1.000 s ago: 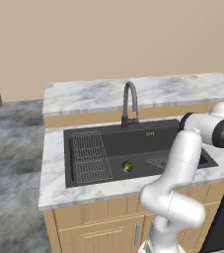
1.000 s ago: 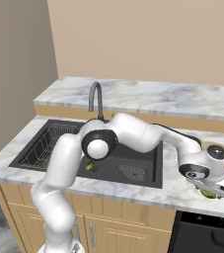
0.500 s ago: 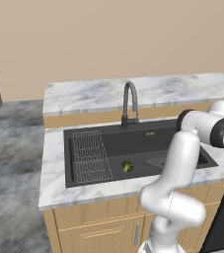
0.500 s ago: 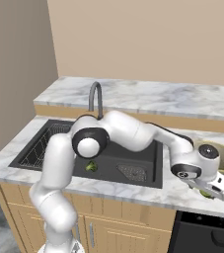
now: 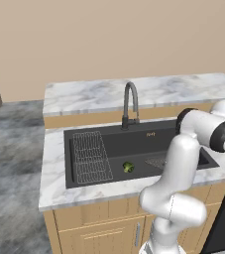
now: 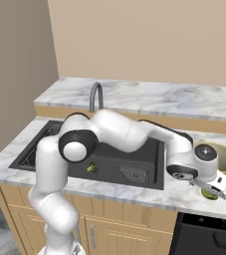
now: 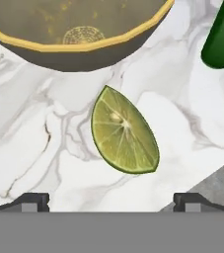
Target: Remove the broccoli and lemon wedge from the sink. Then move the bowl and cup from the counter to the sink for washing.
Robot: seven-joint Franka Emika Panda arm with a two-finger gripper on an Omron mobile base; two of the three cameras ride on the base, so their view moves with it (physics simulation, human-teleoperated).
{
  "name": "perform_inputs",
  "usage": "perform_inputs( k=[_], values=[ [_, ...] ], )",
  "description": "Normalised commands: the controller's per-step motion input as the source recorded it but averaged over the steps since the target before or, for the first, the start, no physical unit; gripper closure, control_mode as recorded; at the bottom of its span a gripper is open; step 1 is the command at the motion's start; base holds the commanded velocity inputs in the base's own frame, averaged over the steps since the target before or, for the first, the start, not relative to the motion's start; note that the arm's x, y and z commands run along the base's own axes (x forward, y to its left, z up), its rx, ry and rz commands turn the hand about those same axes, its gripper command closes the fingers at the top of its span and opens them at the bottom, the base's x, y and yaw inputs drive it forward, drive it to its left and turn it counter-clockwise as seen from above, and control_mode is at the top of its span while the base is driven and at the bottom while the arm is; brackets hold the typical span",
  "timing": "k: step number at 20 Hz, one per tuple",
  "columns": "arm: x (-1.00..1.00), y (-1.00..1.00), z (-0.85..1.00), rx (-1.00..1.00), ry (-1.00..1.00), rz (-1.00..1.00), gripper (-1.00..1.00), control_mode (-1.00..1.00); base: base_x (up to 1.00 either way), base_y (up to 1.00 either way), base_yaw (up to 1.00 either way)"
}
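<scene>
While your gripper hangs with jaws wide and empty, the lemon wedge lies flat on the counter beneath. You see it just beside the bowl; the broccoli sits in the sink.

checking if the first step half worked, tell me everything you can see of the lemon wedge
The smooth yellow-green lemon wedge lies flat on the white grey-veined marble counter, out of the sink, cut face up, showing pale segments and a darker rind edge, one tip pointing toward the tan-yellow glossy bowl nearby. Nothing grips it: the open dark fingers stand apart either side, clear of it.
</scene>
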Motion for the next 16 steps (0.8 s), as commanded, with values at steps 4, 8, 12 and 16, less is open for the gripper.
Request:
perform_inputs(
  k=[4, 8, 12, 16],
  values=[
    [-0.17, 0.25, 0.27, -0.16, -0.08, -0.06, -1.0, -1.0, 0.0, 0.0, 0.0],
    [-0.12, 0.37, 0.17, -0.13, 0.0, 0.0, -1.0, -1.0, 0.0, 0.0, 0.0],
    [-0.08, 0.35, 0.22, -0.16, 0.0, 0.0, -1.0, -1.0, 0.0, 0.0, 0.0],
    [-0.01, 0.31, 0.31, -0.14, 0.0, 0.0, -1.0, -1.0, 0.0, 0.0, 0.0]
  ],
)
